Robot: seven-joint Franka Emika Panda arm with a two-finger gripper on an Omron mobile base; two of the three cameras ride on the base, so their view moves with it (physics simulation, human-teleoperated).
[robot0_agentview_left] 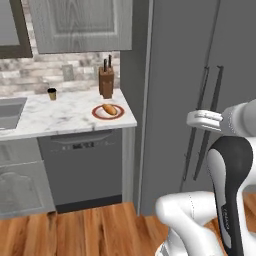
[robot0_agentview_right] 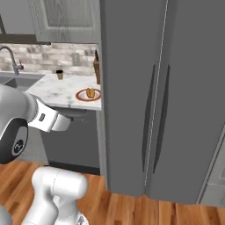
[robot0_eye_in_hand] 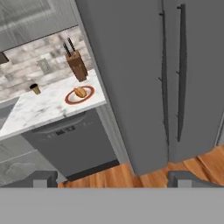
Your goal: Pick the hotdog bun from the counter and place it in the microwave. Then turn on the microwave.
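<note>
Left base view, one hotdog bun (robot0_agentview_left: 109, 109), one plate (robot0_agentview_left: 97, 114), one knife block (robot0_agentview_left: 106, 80)

From behind the arm's left we look forward and down at the tabletop (robot0_agentview_left: 60, 117) and fridge (robot0_agentview_left: 200, 75), some way off. From its right we face the fridge (robot0_agentview_right: 167, 88) closer. Our hand camera looks down over both, sharing the plate (robot0_eye_in_hand: 70, 99) corner.

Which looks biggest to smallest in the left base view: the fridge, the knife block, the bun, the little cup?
1. Fridge
2. Knife block
3. Hotdog bun
4. Cup, though it looks close to the bun's size, so that pair is unsure.
</note>
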